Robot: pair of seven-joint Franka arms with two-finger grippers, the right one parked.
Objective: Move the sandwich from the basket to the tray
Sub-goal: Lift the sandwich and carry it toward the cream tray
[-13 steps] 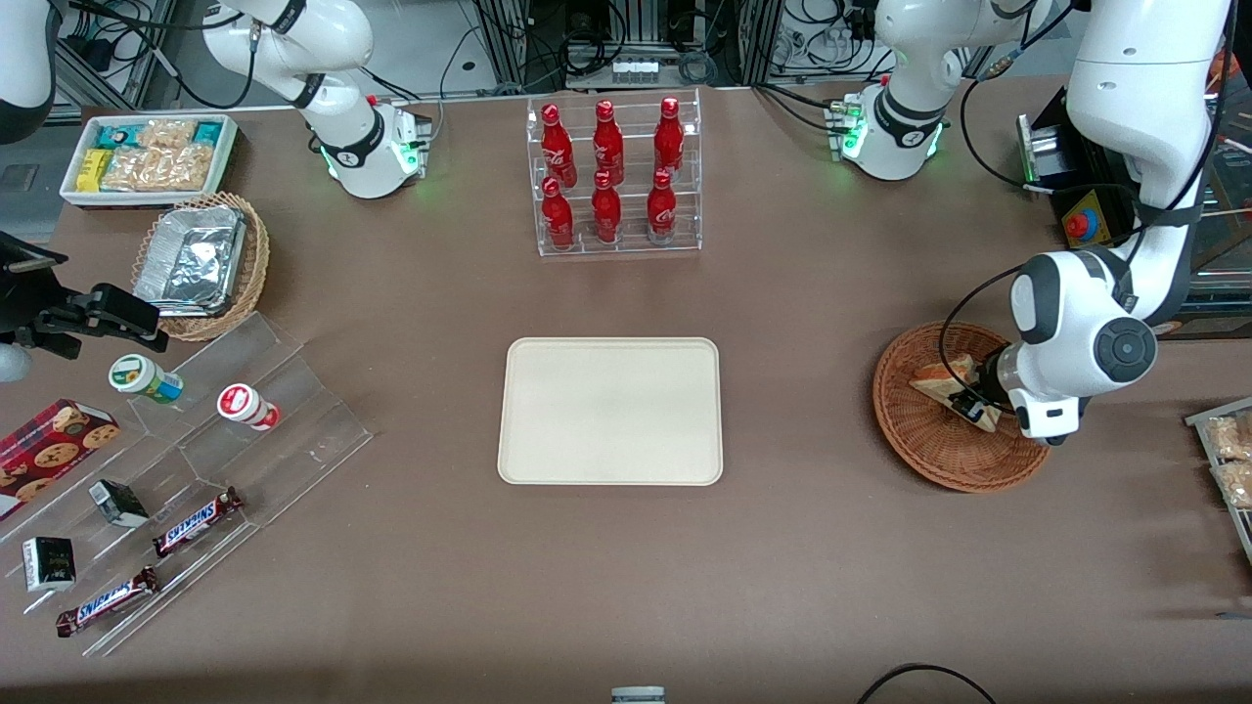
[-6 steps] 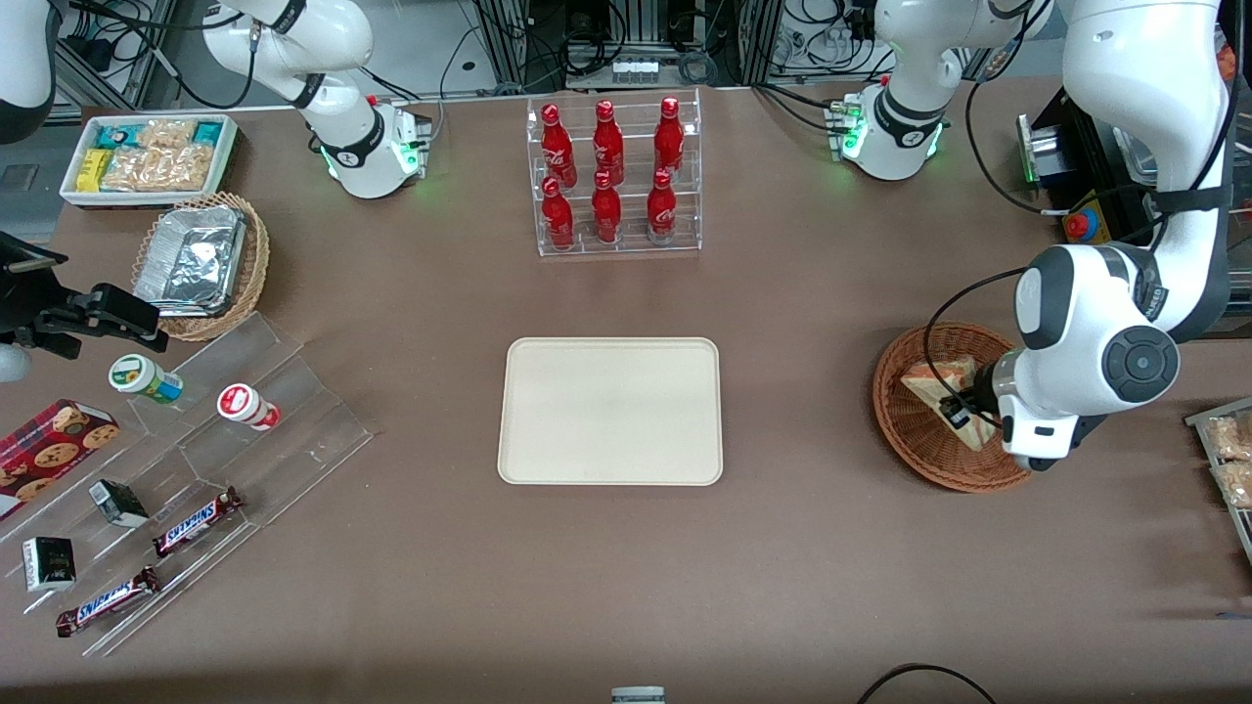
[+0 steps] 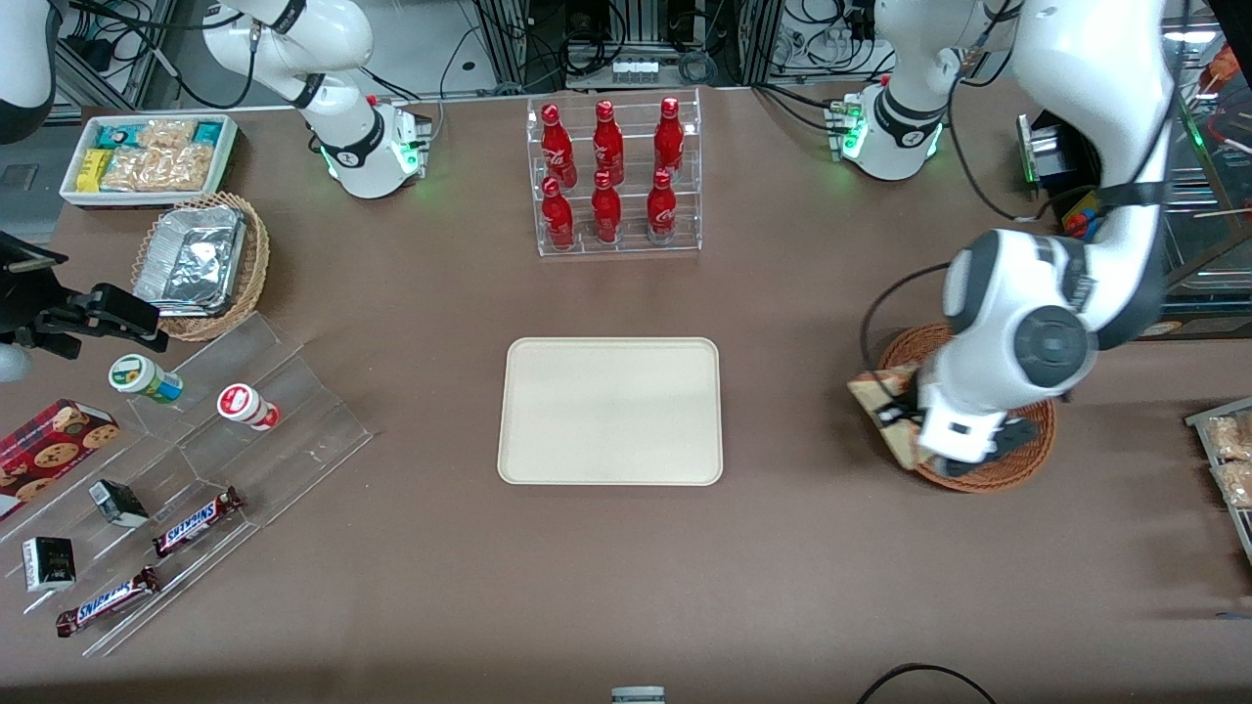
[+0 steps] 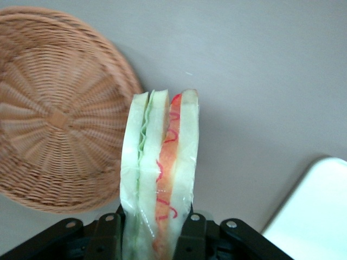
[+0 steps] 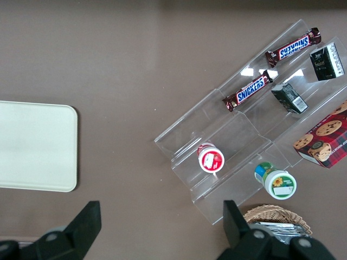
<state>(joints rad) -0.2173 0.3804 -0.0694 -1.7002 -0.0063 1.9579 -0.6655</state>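
Transport was the step in hand: gripper (image 4: 154,238) clenched the triangular cream-bread sandwich (image 4: 160,179), lifted above the rim of the round reddish-brown wicker basket (image 4: 54,119). Next it needed carrying over to the flat cream rectangular tray (image 3: 610,411) nearby, then lowering.
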